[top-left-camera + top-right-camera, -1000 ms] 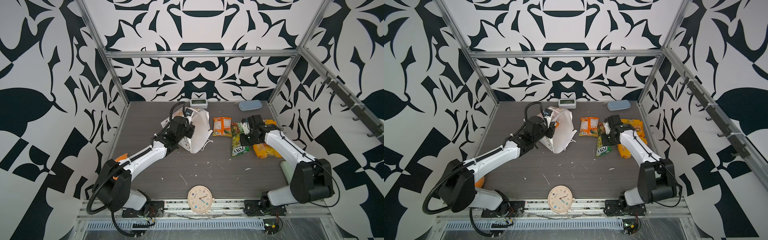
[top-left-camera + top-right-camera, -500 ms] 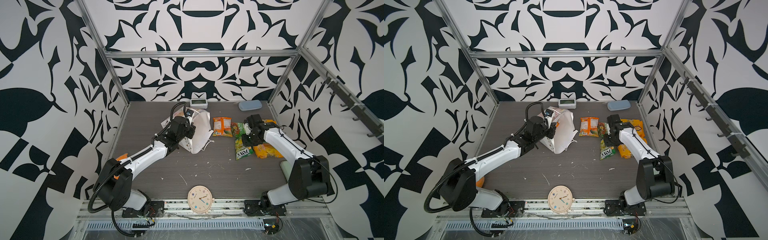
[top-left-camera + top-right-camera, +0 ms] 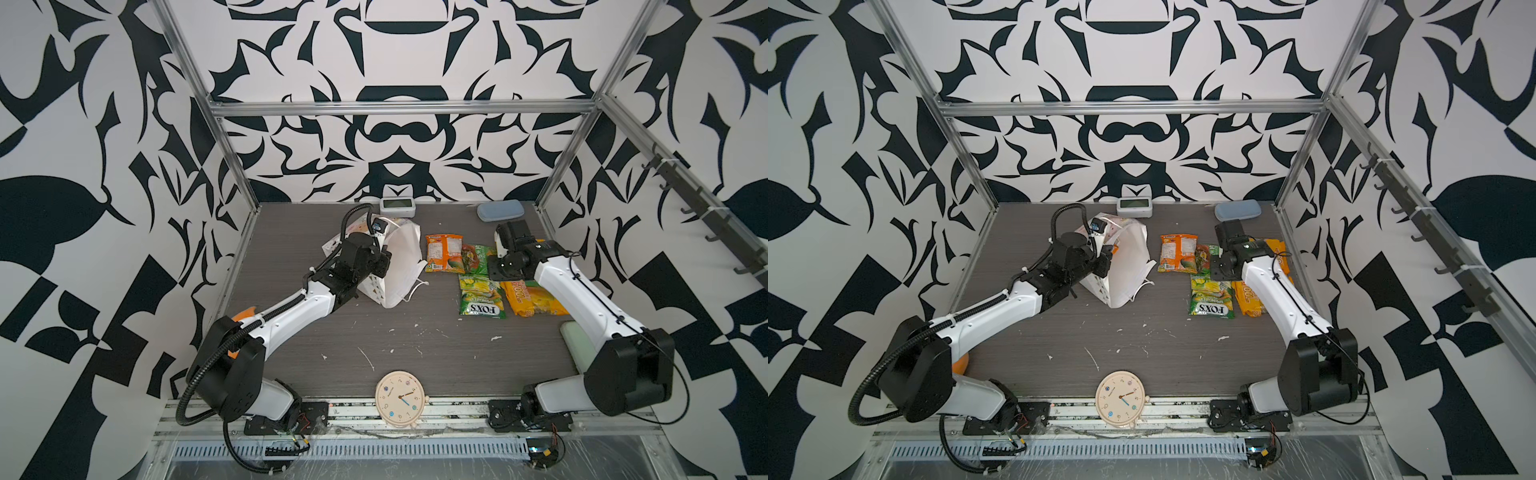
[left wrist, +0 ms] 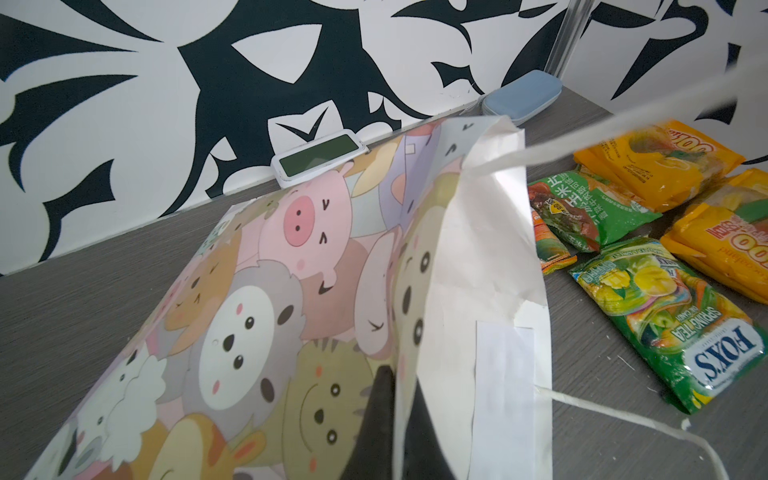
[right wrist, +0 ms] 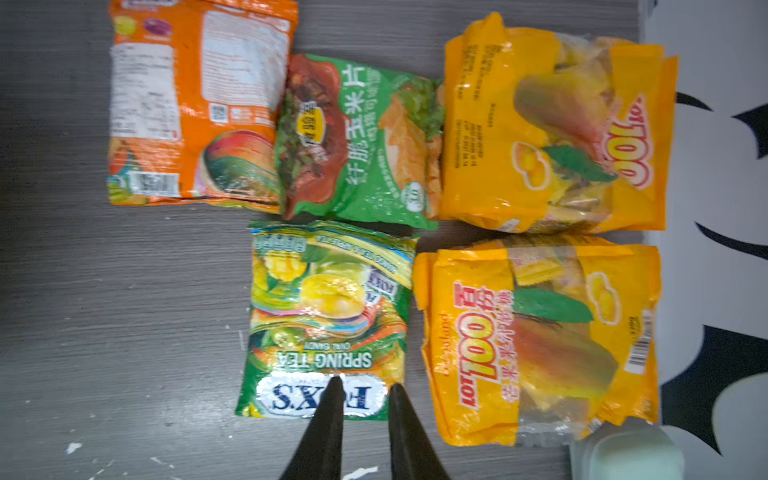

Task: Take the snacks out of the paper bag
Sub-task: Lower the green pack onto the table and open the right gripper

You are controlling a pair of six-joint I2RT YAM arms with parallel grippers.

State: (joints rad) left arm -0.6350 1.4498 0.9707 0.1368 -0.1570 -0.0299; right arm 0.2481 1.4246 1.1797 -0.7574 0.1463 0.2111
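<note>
The paper bag (image 3: 401,266) (image 3: 1129,266) leans tilted left of centre, its cartoon animal side facing the left wrist view (image 4: 270,291). My left gripper (image 4: 402,374) is shut on its upper wall, one finger on each side. The bag's inside is hidden. Several snacks lie flat to its right: a green FOX'S packet (image 3: 481,297) (image 5: 328,324), an orange packet (image 5: 195,108), a green packet (image 5: 357,141) and two yellow-orange packets (image 5: 552,137) (image 5: 536,353). My right gripper (image 5: 366,382) hangs open above the FOX'S packet's near edge, holding nothing.
A round clock (image 3: 400,398) lies at the front edge. A small digital display (image 3: 397,206) and a blue-grey case (image 3: 500,210) sit by the back wall. A pale green object (image 3: 575,340) stands under the right arm, close to the yellow-orange packets.
My right gripper opened and let go of the FOX'S packet, which now lies flat in front of the green packet. The gripper has lifted off it. The left arm and bag have not moved.
</note>
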